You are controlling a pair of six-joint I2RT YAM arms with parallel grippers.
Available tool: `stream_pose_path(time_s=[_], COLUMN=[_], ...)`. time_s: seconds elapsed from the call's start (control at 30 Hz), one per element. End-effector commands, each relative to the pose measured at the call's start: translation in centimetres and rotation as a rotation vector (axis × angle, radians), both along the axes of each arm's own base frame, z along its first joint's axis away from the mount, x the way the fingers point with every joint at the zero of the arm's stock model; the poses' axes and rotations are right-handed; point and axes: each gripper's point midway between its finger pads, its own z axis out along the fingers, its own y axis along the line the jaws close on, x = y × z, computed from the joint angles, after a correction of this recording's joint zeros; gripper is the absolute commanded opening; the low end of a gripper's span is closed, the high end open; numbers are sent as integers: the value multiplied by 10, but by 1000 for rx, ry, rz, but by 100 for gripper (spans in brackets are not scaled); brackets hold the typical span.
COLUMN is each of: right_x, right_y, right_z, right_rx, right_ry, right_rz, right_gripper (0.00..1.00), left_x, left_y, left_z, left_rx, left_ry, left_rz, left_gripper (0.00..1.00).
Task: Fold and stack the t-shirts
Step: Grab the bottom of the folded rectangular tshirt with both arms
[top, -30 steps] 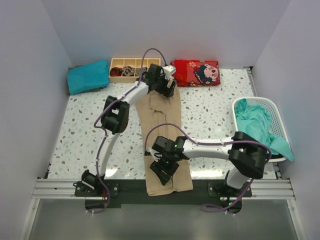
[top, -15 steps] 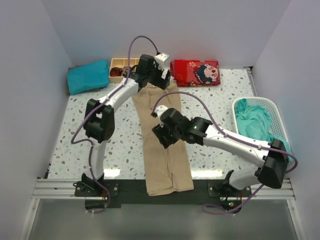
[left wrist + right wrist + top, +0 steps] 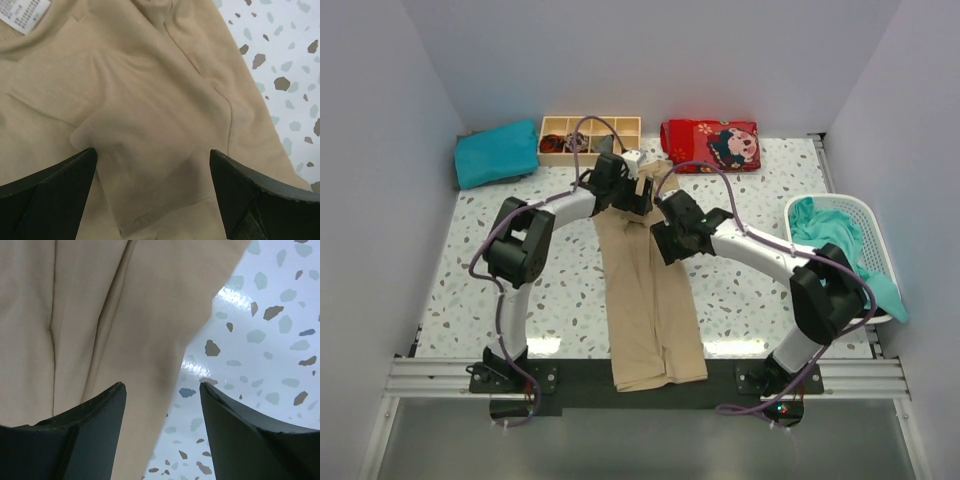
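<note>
The tan-beige t-shirt (image 3: 650, 300) lies as a long narrow strip down the middle of the table, its near end hanging over the front edge. My left gripper (image 3: 632, 196) is open at the strip's far end, jaws spread over a folded sleeve (image 3: 150, 150). My right gripper (image 3: 672, 240) is open just to the right, straddling the shirt's right edge (image 3: 150, 355), one finger over cloth, one over table. A folded teal t-shirt (image 3: 497, 152) lies at the far left. Another teal t-shirt (image 3: 835, 250) is bunched in the white basket (image 3: 868, 212) at the right.
A wooden divided box (image 3: 588, 135) with small items and a red patterned cloth (image 3: 712, 145) stand along the back wall. The speckled tabletop (image 3: 520, 300) has walls on three sides. A white care label (image 3: 27, 12) shows on the shirt.
My left gripper came back toward me from the back wall onto the shirt's far end. My right gripper travelled from the near end up the strip to its far right edge.
</note>
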Motion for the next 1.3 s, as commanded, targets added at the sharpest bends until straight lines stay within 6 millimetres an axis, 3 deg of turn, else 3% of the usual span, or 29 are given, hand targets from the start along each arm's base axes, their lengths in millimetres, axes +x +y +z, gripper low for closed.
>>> stream_pose_path(time_s=[0.0,0.13,0.27,0.37,0.47,0.57,0.7,0.8,0.93,1.03,1.07,1.1,1.13,1.2,1.27], right_x=[16,0,-36,-65,-86,-88,-65,-37,2,39,50,67,84,113,142], right_y=[21,23,15,4,-6,-12,-7,-5,-2,10,11,6,9,10,27], right_z=[1,-16,-48,-70,-79,-69,-31,9,53,73,75,63,72,74,65], right_rx=[93,108,94,81,74,72,110,112,111,134,136,131,163,232,282], right_ry=[-5,85,245,350,407,368,228,92,-82,-189,-208,-187,-206,-211,-188], right_rz=[8,12,22,15,10,8,19,7,-16,-28,-42,-81,-104,-152,-143], right_gripper=[65,65,65,64,64,65,67,68,70,70,70,70,70,70,70], left_x=[14,4,-13,-22,-31,-34,-27,-18,-7,-3,-2,-1,-2,-4,-10], left_y=[-2,22,42,49,52,50,39,35,43,69,77,86,101,113,128], left_z=[-4,-35,-52,-56,-55,-49,-19,21,88,115,119,119,111,100,79], left_rx=[-23,84,155,176,177,151,89,48,32,70,82,100,130,144,145], left_ry=[8,80,120,135,147,138,83,3,-145,-226,-244,-242,-211,-176,-140], left_rz=[46,129,173,180,179,173,153,146,190,303,339,378,428,466,510], left_gripper=[100,100,100,100,100,100,100,100,100,100,100,100,100,100,100])
